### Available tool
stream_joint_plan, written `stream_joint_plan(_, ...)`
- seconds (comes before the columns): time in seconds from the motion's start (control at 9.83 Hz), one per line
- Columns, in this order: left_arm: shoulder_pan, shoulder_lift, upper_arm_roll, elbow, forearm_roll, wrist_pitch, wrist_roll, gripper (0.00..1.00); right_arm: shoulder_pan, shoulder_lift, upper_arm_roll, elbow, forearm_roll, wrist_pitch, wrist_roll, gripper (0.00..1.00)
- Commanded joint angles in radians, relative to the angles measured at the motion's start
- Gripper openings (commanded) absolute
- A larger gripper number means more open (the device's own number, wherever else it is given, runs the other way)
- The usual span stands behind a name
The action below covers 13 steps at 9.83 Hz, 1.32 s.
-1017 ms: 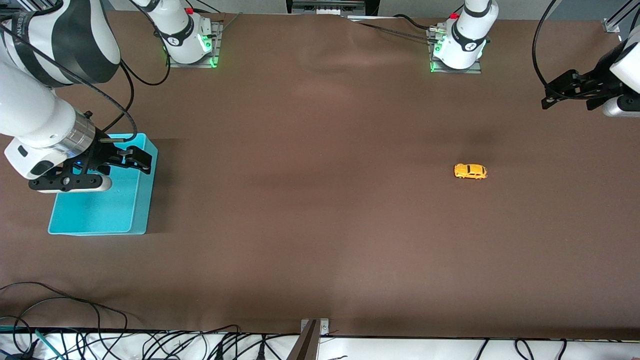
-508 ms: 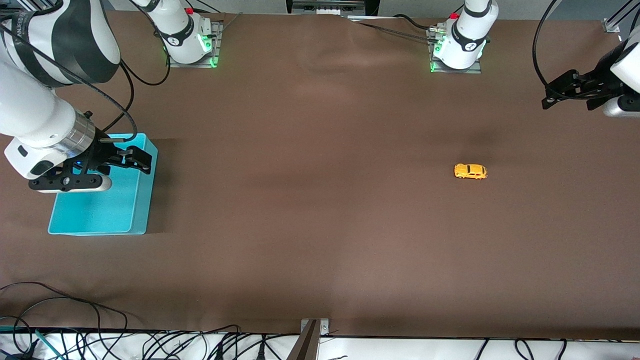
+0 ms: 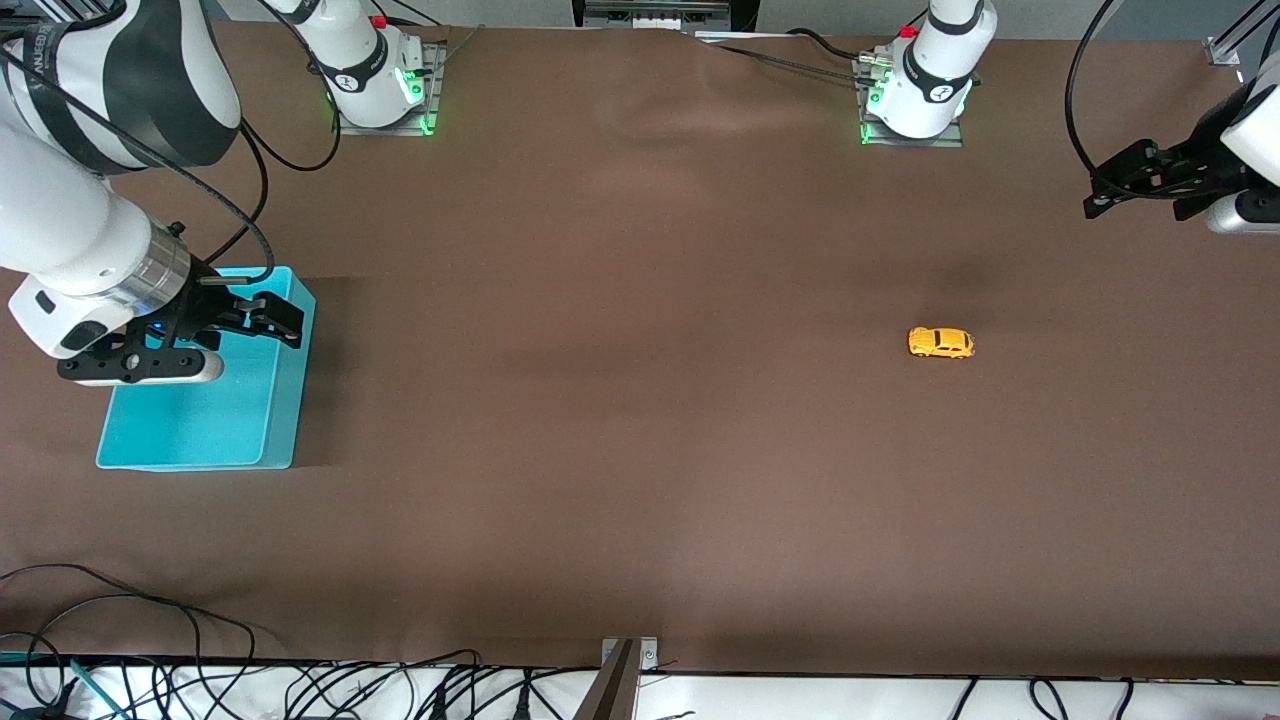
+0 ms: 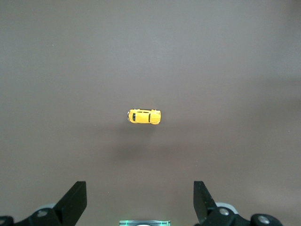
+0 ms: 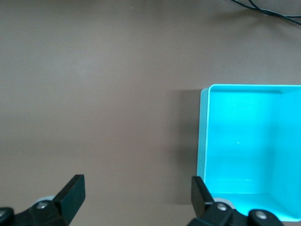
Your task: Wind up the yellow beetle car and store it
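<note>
Front view: yellow beetle car (image 3: 940,342) on its wheels on the brown worktop (image 3: 640,450), right of centre in the frame, well apart from everything else. Left tool (image 3: 1138,195) up at the right edge of the frame, over bare worktop, fingers spread, grasping nothing. Right tool (image 3: 285,322) at the left of the frame, over the rim of the blue bin (image 3: 285,400), likewise spread and empty; waiting.

Step in hand, by judgement: reach for the car with the left tool. Centre over the rounded body, line the fingers across its short width, come down straight, and close gently, since so small a toy probably skids or tips if nudged off-centre.

Count: one car, one bin, two tools.
</note>
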Motion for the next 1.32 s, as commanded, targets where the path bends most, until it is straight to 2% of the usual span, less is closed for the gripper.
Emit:
stream_joint_plan(0.0, 0.004, 0.016, -0.006, 0.033, 0.025, -0.021, -0.008, 1.0, -0.006, -0.009, 0.002, 0.01, 0.013, -0.021, -0.01, 1.0)
stream_joint_plan(0.61, -0.005, 0.021, -0.009, 0.034, 0.026, -0.026, -0.008, 1.0, -0.007, -0.009, 0.002, 0.008, 0.013, -0.021, -0.012, 1.0)
stream_joint_plan(0.92, -0.008, 0.019, -0.049, 0.039, 0.026, -0.051, -0.014, 1.0, -0.007, -0.009, 0.002, 0.008, 0.013, -0.021, -0.012, 1.0)
stream_joint_plan(1.22, 0.042, -0.001, -0.045, 0.01, 0.022, -0.04, -0.004, 1.0, -0.006, -0.009, 0.002, 0.008, 0.013, -0.021, -0.012, 1.0)
